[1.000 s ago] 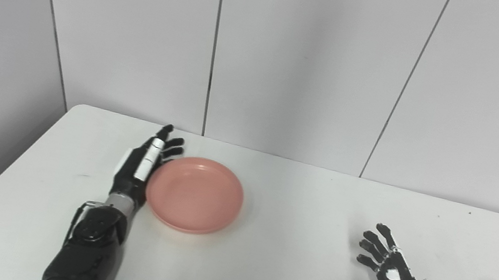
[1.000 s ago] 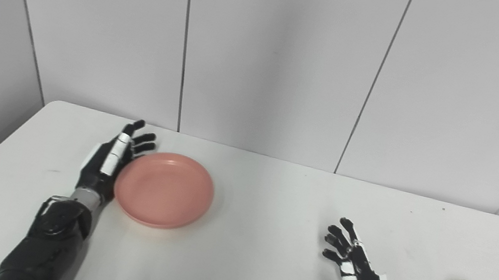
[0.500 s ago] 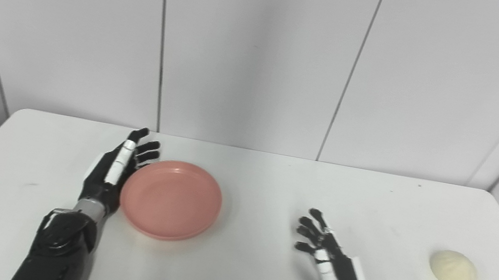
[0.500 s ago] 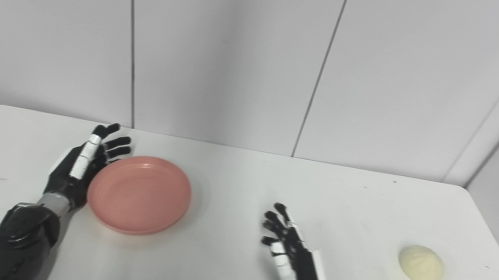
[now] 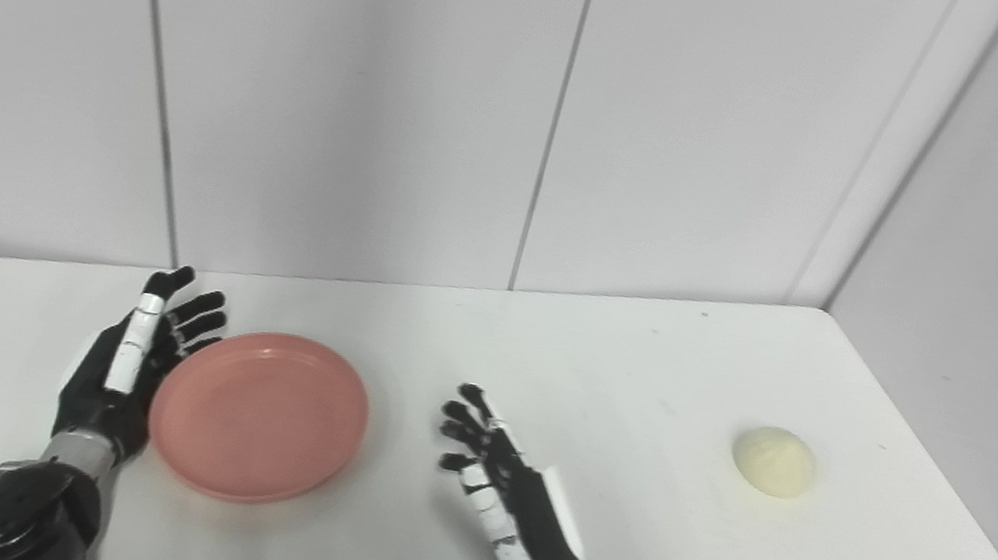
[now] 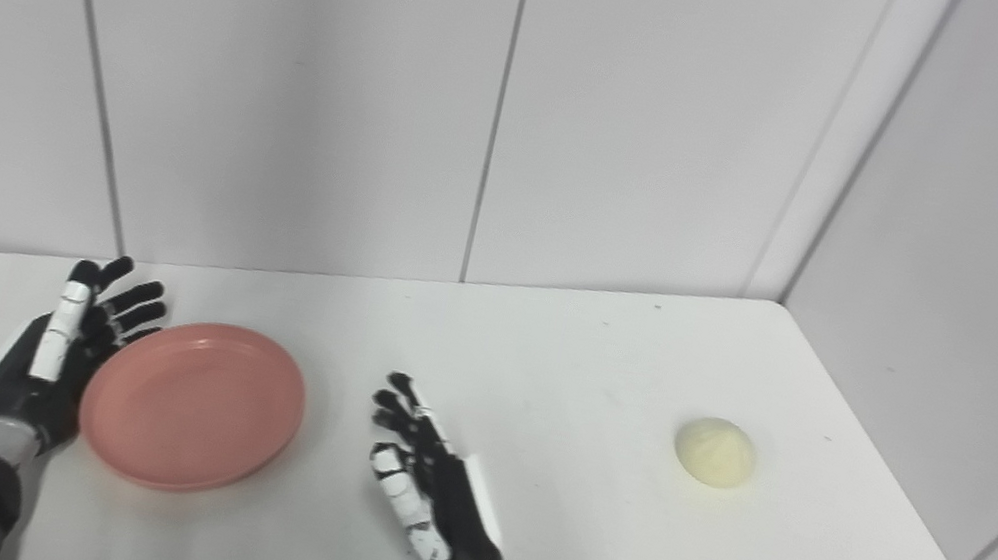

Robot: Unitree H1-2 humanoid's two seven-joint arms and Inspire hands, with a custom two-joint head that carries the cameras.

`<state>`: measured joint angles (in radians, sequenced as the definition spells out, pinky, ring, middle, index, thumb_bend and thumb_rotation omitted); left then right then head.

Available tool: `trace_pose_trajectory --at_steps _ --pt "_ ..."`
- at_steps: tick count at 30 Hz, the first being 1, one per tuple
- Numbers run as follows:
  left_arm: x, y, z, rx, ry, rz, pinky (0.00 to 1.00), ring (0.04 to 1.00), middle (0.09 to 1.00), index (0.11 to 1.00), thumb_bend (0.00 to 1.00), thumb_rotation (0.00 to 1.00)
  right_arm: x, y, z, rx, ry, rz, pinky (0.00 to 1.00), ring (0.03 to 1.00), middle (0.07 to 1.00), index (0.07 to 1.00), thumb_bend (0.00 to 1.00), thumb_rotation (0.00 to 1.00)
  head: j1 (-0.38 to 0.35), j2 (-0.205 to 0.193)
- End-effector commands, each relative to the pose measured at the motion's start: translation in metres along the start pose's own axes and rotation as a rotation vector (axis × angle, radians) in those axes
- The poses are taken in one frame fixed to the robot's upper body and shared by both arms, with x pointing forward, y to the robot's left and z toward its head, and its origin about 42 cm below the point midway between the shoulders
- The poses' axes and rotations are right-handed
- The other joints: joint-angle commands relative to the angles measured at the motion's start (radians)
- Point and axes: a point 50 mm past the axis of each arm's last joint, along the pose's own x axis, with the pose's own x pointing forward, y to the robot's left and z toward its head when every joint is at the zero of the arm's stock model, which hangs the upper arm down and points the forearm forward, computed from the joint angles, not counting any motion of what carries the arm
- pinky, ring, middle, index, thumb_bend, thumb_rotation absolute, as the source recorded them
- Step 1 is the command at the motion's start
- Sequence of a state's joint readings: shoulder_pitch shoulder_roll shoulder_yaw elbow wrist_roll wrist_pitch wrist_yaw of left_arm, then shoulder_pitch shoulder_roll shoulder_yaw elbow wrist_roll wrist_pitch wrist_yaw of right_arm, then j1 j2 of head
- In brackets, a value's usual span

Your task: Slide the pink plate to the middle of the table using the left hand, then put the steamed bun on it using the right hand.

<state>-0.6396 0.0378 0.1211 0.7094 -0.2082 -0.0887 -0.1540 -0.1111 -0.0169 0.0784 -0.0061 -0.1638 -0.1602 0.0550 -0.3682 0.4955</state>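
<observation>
Left hand (image 5: 125, 364), fingers spread, seemingly touches the pink plate (image 5: 258, 415) rim; right hand (image 5: 503, 499) splayed beside it; rigid, light, probably slides easily

One white table (image 5: 638, 537) carries the whole scene. On it lies one pink plate (image 5: 258, 414), and there is one steamed bun (image 5: 773, 461), pale cream and rounded. Two robot hands are in view: one left hand (image 5: 124, 369) and one right hand (image 5: 506, 509), both black with white patches. Behind the table stand two walls of grey panels, meeting at one corner on the right.
</observation>
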Motion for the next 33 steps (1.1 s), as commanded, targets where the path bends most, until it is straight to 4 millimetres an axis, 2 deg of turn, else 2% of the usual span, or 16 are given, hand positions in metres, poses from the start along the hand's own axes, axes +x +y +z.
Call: trace_pose_trajectory --at_steps 1,3,9,12,19,21,24,27,30,33 --pt "0.004 -0.005 0.011 0.009 -0.028 -0.009 0.79 0.819 0.804 0.893 0.80 0.83 0.003 0.006 0.001 0.008 -0.005 -0.009 0.78 0.867 0.887 0.917 0.72 1.00 -0.019 0.004" --pt "0.002 -0.007 0.010 0.012 -0.033 -0.012 0.78 0.814 0.797 0.881 0.81 0.82 0.004 0.008 0.002 0.002 -0.006 -0.007 0.79 0.869 0.892 0.920 0.71 1.00 -0.026 0.006" --pt "0.000 -0.015 0.006 0.013 -0.035 -0.010 0.80 0.838 0.813 0.895 0.75 0.82 0.005 0.011 0.002 -0.016 -0.008 -0.004 0.78 0.869 0.896 0.925 0.70 1.00 -0.041 0.012" --pt "-0.001 -0.020 0.001 0.011 -0.033 -0.019 0.81 0.834 0.820 0.910 0.73 0.83 0.006 0.011 0.003 -0.034 -0.009 -0.009 0.78 0.865 0.897 0.925 0.73 1.00 -0.050 0.011" --pt "-0.005 -0.027 -0.003 -0.001 -0.032 -0.026 0.81 0.834 0.823 0.921 0.72 0.83 0.002 0.000 0.005 -0.138 -0.021 -0.090 0.78 0.873 0.919 0.913 0.72 0.96 -0.049 0.005" --pt "-0.006 -0.026 -0.006 0.001 -0.028 -0.027 0.80 0.837 0.822 0.917 0.73 0.83 0.003 -0.004 0.013 -0.282 -0.027 -0.142 0.77 0.865 0.915 0.900 0.74 0.96 -0.051 0.002" --pt "-0.006 -0.023 -0.007 0.012 -0.024 -0.022 0.80 0.833 0.823 0.921 0.71 0.84 0.011 -0.012 0.037 -0.456 -0.049 -0.186 0.79 0.886 0.925 0.914 0.77 0.93 -0.057 -0.003" --pt "-0.006 -0.022 -0.009 0.012 -0.019 -0.023 0.79 0.836 0.827 0.907 0.66 0.84 0.018 -0.027 0.064 -0.551 -0.068 -0.232 0.79 0.903 0.947 0.932 0.82 0.92 -0.059 -0.005" --pt "-0.007 -0.023 -0.010 0.014 -0.019 -0.025 0.79 0.832 0.824 0.905 0.65 0.84 0.020 -0.039 0.080 -0.594 -0.068 -0.261 0.79 0.903 0.944 0.926 0.85 0.89 -0.056 -0.007" --pt "-0.007 -0.024 -0.008 0.019 -0.021 -0.022 0.78 0.829 0.821 0.904 0.65 0.84 0.025 -0.061 0.102 -0.707 -0.035 -0.273 0.78 0.905 0.942 0.934 0.90 0.89 -0.053 -0.009"
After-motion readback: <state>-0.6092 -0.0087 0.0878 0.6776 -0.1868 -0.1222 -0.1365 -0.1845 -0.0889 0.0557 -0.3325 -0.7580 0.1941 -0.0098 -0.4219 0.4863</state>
